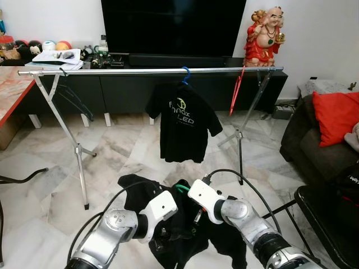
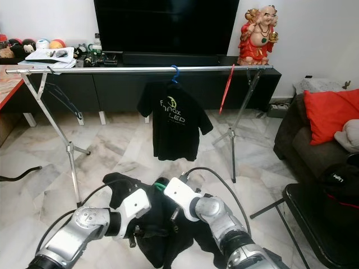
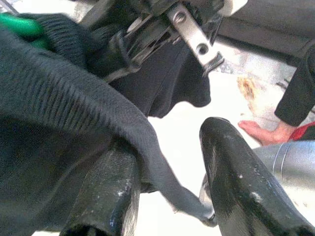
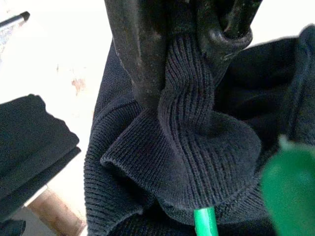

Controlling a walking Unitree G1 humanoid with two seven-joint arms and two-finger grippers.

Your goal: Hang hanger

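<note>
Black shirt (image 1: 185, 235) clamped by right gripper (image 4: 187, 98).

— What carries everything here?

— A pale marble floor (image 1: 129, 145). A metal clothes rack (image 1: 78, 147) stands on it with splayed legs, its rail (image 1: 151, 71) running across the room.

— What hangs from the rail?

— A black T-shirt (image 1: 182, 126) on a blue hanger (image 1: 185, 75) near the middle, and a red hanger (image 1: 236, 92) toward the right end.

— Anything else on the floor?

— A low black TV cabinet (image 1: 134, 89) along the far edge, and a dark sofa (image 1: 314, 140) at the right edge.
</note>
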